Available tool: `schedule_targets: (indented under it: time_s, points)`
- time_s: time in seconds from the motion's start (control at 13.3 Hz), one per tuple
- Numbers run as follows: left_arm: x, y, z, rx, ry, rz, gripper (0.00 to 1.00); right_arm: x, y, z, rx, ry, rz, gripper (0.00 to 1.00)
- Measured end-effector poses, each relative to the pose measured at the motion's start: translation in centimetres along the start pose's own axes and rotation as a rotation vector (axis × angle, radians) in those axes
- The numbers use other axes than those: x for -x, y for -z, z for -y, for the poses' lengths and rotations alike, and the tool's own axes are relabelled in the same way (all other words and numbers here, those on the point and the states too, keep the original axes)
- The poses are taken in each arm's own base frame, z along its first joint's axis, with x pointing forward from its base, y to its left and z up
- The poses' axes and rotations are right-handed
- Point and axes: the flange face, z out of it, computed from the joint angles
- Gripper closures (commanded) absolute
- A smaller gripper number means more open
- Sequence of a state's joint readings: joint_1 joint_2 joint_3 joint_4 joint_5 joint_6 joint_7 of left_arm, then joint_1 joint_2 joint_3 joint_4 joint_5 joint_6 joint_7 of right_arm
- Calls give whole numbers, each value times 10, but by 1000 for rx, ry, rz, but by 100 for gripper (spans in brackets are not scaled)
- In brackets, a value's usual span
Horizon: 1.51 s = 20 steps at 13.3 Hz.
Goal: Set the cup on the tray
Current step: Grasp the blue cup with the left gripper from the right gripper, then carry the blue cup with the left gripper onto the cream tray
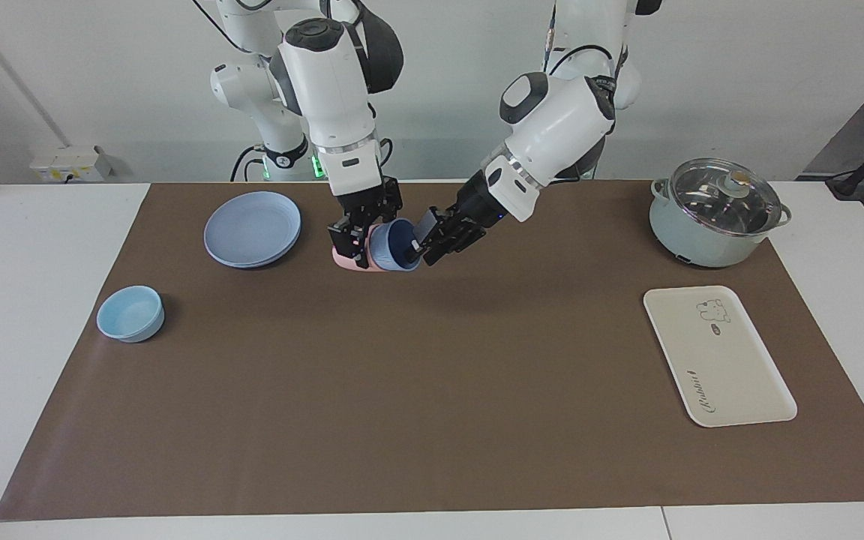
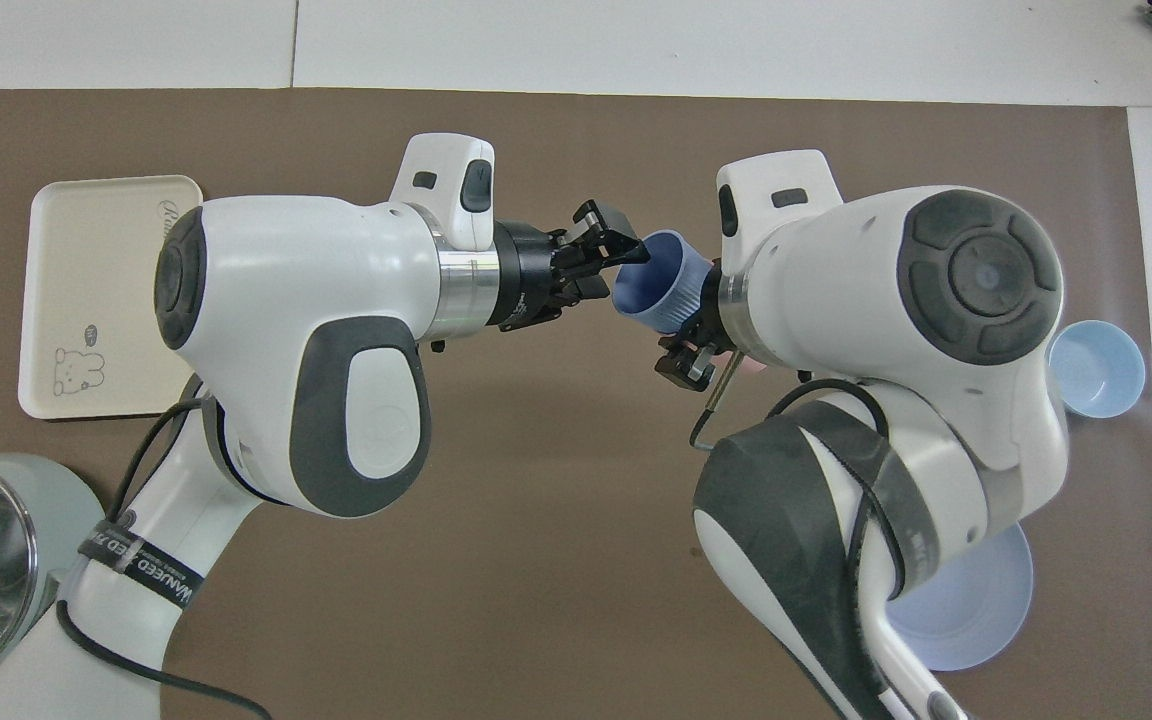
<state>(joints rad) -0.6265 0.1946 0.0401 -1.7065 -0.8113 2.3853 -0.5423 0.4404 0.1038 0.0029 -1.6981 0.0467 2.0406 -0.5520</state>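
Note:
The periwinkle-blue cup [image 1: 394, 246] is held in the air on its side over the mat near the robots, its mouth turned toward the left arm; it also shows in the overhead view [image 2: 658, 285]. My right gripper [image 1: 357, 241] is shut on the pink cup that the blue cup sits in. My left gripper [image 1: 424, 241] is open, and its fingers straddle the cup's rim [image 2: 621, 262]. The cream-white tray [image 1: 732, 375] lies flat and bare at the left arm's end of the table [image 2: 86, 270].
A salmon-pink cup [image 1: 343, 260] shows in the right gripper, mostly hidden. A round blue plate [image 1: 252, 229] and a light-blue bowl [image 1: 130, 313] sit at the right arm's end. A lidded pot [image 1: 717, 214] stands near the tray, closer to the robots.

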Motion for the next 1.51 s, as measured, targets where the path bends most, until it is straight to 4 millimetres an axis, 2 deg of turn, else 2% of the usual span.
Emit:
schedule_targets:
  time_s: [0.08, 0.23, 0.3, 0.45, 0.9, 1.06, 1.21, 1.36, 1.51]
  points:
    - [1, -1, 1, -3, -6, 1, 65, 0, 0, 0, 0, 0, 0, 100]
    - [0, -1, 1, -6, -21, -2, 95, 0, 0, 0, 0, 0, 0, 100]
    - [-1, -1, 2, -9, -28, -4, 100, 1, 0, -2, 3, -3, 1, 100]
    - [-2, -1, 4, -13, -42, -4, 100, 4, 0, -8, 11, -12, 5, 100]
    - [-2, 1, 2, -22, -61, -12, 100, 4, 0, -7, 11, -11, 5, 100]
    - [-3, 7, -3, -35, -85, -9, 100, 3, 0, -7, 11, -10, 4, 100]
    - [-17, 28, -12, -28, -86, -6, 100, 2, 0, -5, 10, -6, 4, 100]
    - [-41, 60, -20, -2, -76, -36, 100, 2, 0, -5, 10, -7, 4, 100]
    - [-68, 88, -14, 3, -61, -88, 100, 4, 1, -9, 12, -14, 4, 100]
